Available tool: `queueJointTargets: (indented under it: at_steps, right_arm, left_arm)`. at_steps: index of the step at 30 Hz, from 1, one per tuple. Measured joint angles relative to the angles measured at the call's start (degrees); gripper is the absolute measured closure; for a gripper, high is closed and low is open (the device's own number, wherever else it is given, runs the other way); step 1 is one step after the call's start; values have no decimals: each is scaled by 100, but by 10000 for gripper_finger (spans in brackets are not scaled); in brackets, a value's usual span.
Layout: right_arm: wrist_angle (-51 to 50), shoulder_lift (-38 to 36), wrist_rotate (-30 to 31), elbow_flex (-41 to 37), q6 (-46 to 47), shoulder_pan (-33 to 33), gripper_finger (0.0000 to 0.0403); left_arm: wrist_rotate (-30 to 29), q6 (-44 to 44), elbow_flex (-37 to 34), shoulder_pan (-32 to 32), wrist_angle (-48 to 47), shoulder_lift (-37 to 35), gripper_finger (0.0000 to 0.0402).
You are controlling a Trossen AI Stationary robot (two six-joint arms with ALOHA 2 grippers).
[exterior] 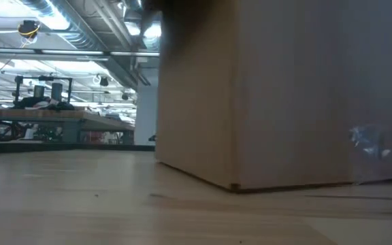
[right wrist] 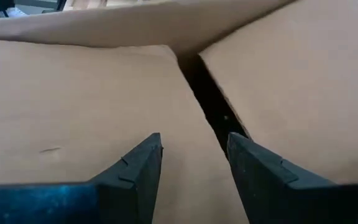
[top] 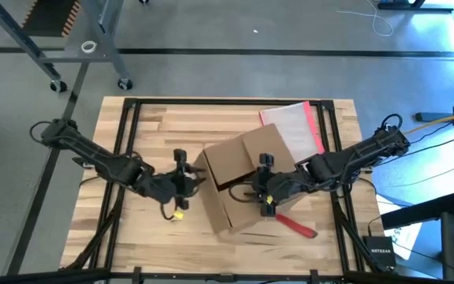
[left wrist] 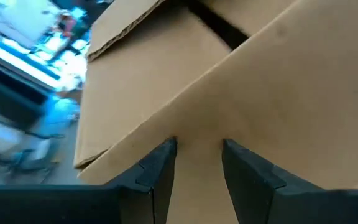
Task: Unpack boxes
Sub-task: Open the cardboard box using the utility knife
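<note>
Brown cardboard box (top: 239, 181) mid-table, flaps nearly closed. Left gripper (top: 186, 180) spread at box's left edge. Right gripper (top: 263, 185) spread over top flaps, gripping nothing.

Matt brown corrugated cardboard box (top: 235, 177), smooth pale planked wood table (top: 156, 126), glossy clear plastic pouch (top: 296, 130), dark matt plastic hands

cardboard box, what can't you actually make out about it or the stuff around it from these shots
- Inside of the cardboard box: hidden in every view; the flaps cover it and only a dark seam shows.
- Clear pouch: high view, its near end is behind the box.
- Red tool: high view, partly under the right gripper, too small to identify.
- Left gripper: whether it touches the box is unclear.
- Low view: a gripper shows only as a dark blur at the top.
</note>
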Motion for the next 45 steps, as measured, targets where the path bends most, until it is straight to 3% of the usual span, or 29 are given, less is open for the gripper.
queueJointTargets:
  at_steps: [6,12,20,24,29,35,41,45]
  right_arm:
    - [41,4,-34,-4,-84,-67,224]
    - [70,-164,-40,-39,-92,-72,224]
    - [99,-329,-238,-33,-72,-74,224]
    - [104,-339,-436,-33,-59,-74,224]
    - [108,-337,-549,-31,-65,-74,224]
    - [112,-335,-550,-28,-114,-72,224]
    - [36,-336,-543,38,-70,-70,224]
    - [-558,-340,-349,596,111,-63,224]
  left_arm:
    - [-259,219,8,44,112,199,275]
    - [-308,394,612,-406,225,-232,275]
    - [1784,731,1260,425,-152,-231,275]
    - [3102,440,1494,1060,-884,-194,275]
    - [4422,278,1725,1688,-958,-180,275]
    - [5101,279,1705,2014,-1140,302,275]
    - [5186,234,1740,1969,-1359,622,275]
    - [5144,15,1737,1925,-1378,609,275]
